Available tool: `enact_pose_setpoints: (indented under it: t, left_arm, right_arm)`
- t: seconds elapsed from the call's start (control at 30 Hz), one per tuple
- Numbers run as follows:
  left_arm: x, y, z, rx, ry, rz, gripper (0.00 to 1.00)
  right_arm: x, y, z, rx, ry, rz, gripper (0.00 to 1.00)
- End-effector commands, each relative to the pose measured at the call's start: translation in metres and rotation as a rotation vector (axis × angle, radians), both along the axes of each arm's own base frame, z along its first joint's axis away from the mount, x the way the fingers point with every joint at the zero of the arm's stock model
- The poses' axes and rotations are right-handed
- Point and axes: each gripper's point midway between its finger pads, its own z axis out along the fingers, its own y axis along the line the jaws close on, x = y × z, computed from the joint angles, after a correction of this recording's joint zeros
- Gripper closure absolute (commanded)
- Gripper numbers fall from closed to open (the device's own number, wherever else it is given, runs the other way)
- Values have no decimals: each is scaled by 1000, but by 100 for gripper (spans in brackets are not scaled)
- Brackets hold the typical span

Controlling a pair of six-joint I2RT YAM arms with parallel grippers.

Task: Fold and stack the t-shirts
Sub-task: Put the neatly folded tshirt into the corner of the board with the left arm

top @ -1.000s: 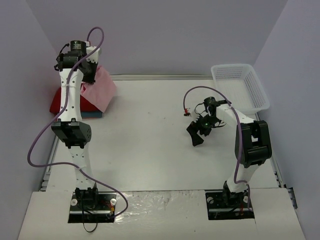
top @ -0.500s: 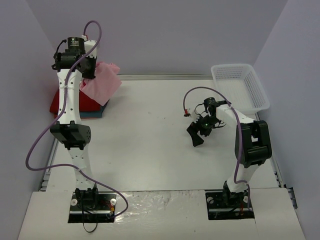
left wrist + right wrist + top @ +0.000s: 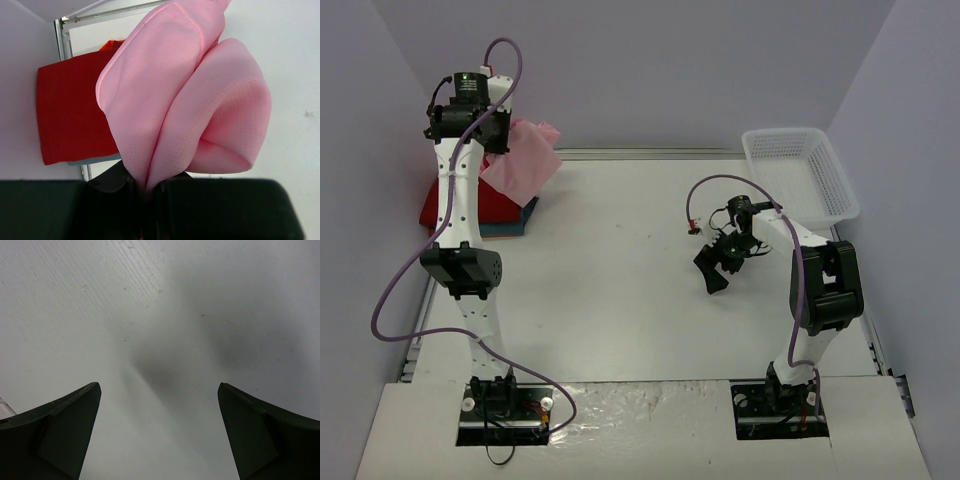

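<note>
Up beside the red t-shirt (image 3: 70, 115), left tool (image 3: 146, 189) clamps the pink t-shirt (image 3: 185, 100), seemingly for stacking; right tool (image 3: 157, 385) gapes idle.

The left arm (image 3: 458, 215) and right arm (image 3: 798, 250) share white links, black joint housings and black base plates (image 3: 503, 415); a purple cable (image 3: 378, 300) loops from each base plate upward; the right gripper (image 3: 159, 385) has dark wedge-shaped fingers (image 3: 55, 435)

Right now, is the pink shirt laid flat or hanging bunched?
Hanging bunched: the pink shirt droops in loose folds from the shut left gripper, above the red shirt.
</note>
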Motion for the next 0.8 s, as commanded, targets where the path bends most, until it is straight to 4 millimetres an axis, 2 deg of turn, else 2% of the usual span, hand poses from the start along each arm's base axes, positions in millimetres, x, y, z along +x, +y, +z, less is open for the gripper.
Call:
enact_pose_setpoints:
  t: [0.0,0.33,0.77]
  left_arm:
    - [3,9,31,20,-106,40,98]
    - [3,33,23,57,-83,94,98]
    - [10,61,0,97,-38,163,98]
  right_arm:
    - [-10,-5,-5,-18,47,-8,0]
    - [-10,-8,-12,-38,61,-15,0]
    - [-12,-10,-15,-53,69,-18,0]
